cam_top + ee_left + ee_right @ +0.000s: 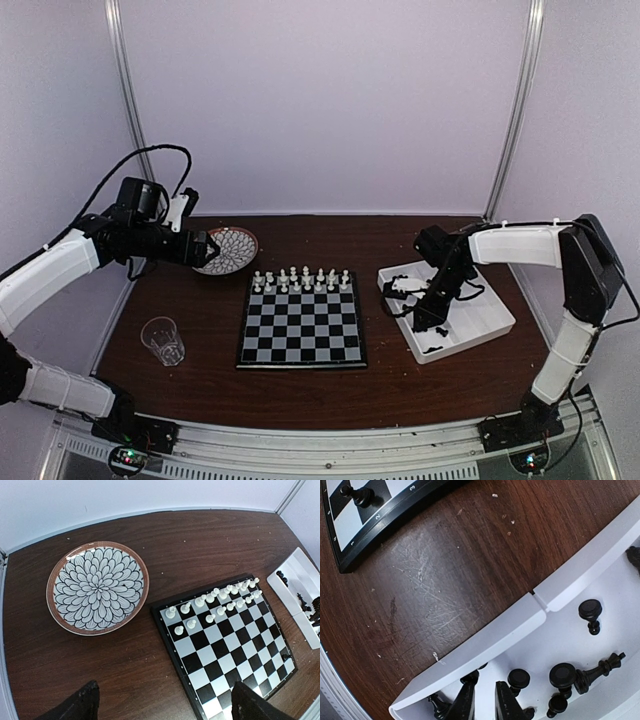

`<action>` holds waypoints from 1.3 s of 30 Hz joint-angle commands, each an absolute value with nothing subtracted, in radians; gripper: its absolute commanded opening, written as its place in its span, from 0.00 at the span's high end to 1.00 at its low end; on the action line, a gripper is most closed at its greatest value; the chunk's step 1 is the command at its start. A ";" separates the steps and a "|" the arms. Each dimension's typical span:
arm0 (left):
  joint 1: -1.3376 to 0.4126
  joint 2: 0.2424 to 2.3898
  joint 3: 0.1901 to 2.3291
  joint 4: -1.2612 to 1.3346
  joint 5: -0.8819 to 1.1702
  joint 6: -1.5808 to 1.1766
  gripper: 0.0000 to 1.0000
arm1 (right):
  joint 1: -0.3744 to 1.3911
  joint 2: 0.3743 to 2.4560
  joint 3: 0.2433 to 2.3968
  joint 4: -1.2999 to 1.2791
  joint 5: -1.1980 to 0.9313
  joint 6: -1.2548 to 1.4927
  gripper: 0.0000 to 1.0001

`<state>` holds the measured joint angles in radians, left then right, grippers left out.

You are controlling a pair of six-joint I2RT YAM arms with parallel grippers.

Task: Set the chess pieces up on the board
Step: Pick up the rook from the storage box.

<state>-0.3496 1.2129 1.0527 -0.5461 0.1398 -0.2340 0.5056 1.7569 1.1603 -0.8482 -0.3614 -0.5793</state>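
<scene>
Looking across the dark wooden table (200, 385), the biggest thing on it is the chessboard (300, 325), lying flat in the middle. To its right is a white compartmented tray (488, 322), at the far left a round flower-patterned plate (95, 587), and at the near left a clear drinking glass (163, 340). The white chessmen (300, 279) stand in two rows along the far edge of the board. The black chessmen (565, 675) are nearly all in the tray, some upright and some lying on their sides, and one lone black piece (360, 496) stands on the board's near right corner. I'd judge these pieces light, hard and smooth, so they would tip or roll easily. An upright one is best pinched from above at the head or neck, a fallen one across its stem. The left gripper (165, 702) hangs in the air by the plate's left side, its fingers spread wide and holding nothing. The right gripper (482, 700) is down in the near end of the tray among the black pieces, its fingers only a narrow gap apart. White tray floor shows between them, so it seems to hold nothing, though a piece lies just beside one fingertip.
</scene>
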 commanded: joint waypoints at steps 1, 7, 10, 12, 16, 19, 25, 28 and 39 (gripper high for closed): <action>-0.350 1.222 1.048 -0.500 0.158 -0.218 0.09 | 0.518 1.784 1.172 -0.867 -0.399 -0.596 0.83; -0.350 1.220 1.048 -0.499 0.161 -0.218 0.09 | 0.516 1.738 1.157 -0.894 -0.368 -0.665 0.82; -0.350 1.221 1.048 -0.500 0.164 -0.218 0.09 | 0.516 1.726 1.157 -0.913 -0.368 -0.740 0.81; -0.350 1.220 1.048 -0.501 0.165 -0.218 0.09 | 0.515 1.723 1.154 -0.914 -0.378 -0.792 0.81; -0.350 1.217 1.046 -0.499 0.165 -0.219 0.09 | 0.515 1.736 1.163 -0.915 -0.410 -0.881 0.79; -0.350 1.218 1.045 -0.499 0.165 -0.220 0.09 | 0.515 1.755 1.178 -0.934 -0.426 -0.935 0.78; -0.350 1.222 1.045 -0.497 0.165 -0.221 0.09 | 0.515 1.753 1.183 -0.951 -0.425 -0.958 0.78; -0.350 1.223 1.045 -0.497 0.164 -0.220 0.09 | 0.517 1.749 1.163 -0.912 -0.407 -0.958 0.78; -0.350 1.232 1.045 -0.496 0.165 -0.221 0.09 | 0.525 1.812 1.155 -0.838 -0.405 -0.960 0.78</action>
<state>-0.3496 1.2213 1.0527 -0.5461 0.1543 -0.2333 0.5144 1.7756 1.1656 -0.8772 -0.4030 -0.9455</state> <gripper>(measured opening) 0.912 0.222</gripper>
